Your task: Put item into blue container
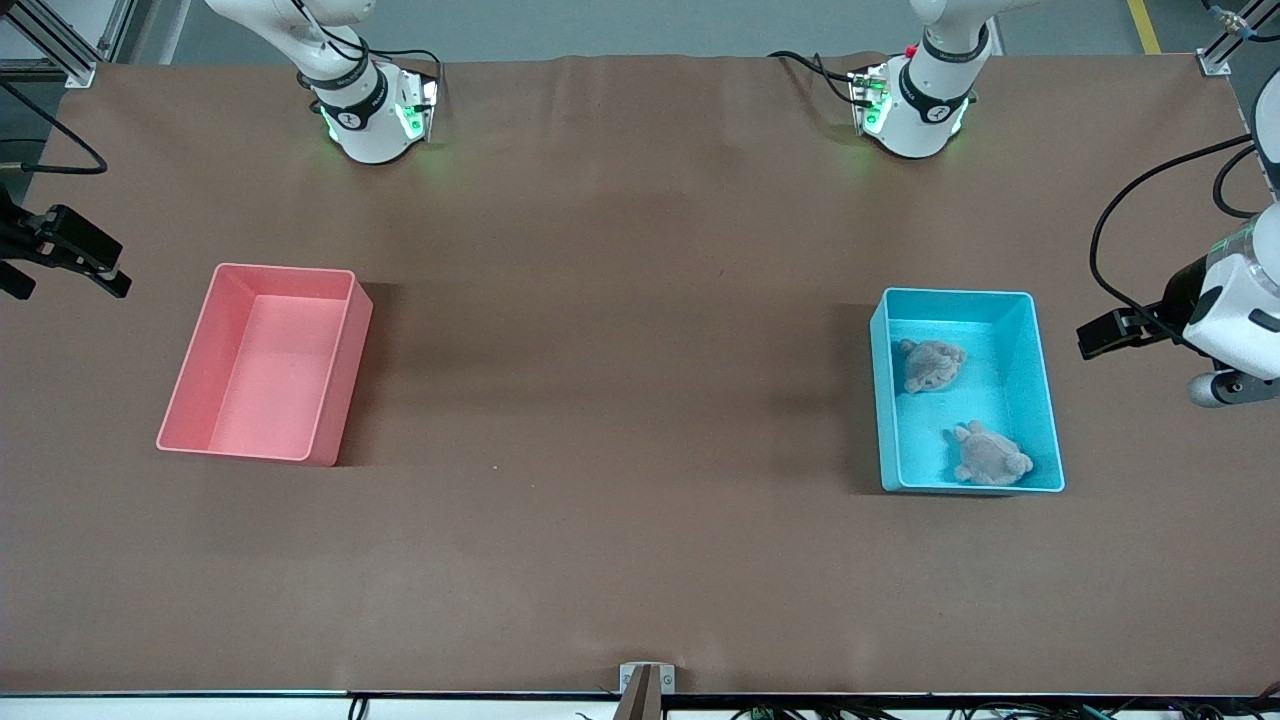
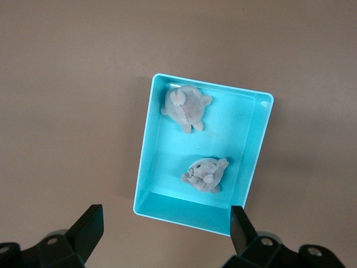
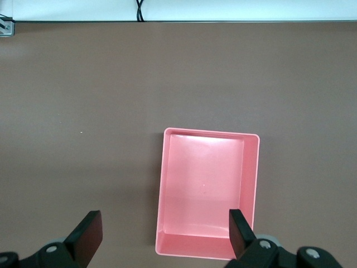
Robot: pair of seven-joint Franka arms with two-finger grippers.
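The blue container (image 1: 955, 293) stands toward the left arm's end of the table. Two grey plush toys lie inside it, one (image 1: 931, 365) farther from the front camera and one (image 1: 990, 457) nearer. The left wrist view shows the blue container (image 2: 146, 151) with both plush toys (image 2: 186, 107) (image 2: 205, 174) in it. My left gripper (image 1: 1095, 338) hangs over the table beside the container and is open and empty (image 2: 165, 228). My right gripper (image 1: 65, 280) is over the table at the right arm's end, also open and empty (image 3: 164, 231).
A pink bin (image 1: 345, 370) with nothing in it stands toward the right arm's end, and it also shows in the right wrist view (image 3: 206, 190). Brown table surface (image 1: 620, 400) lies between the two bins. The arm bases stand along the table edge farthest from the front camera.
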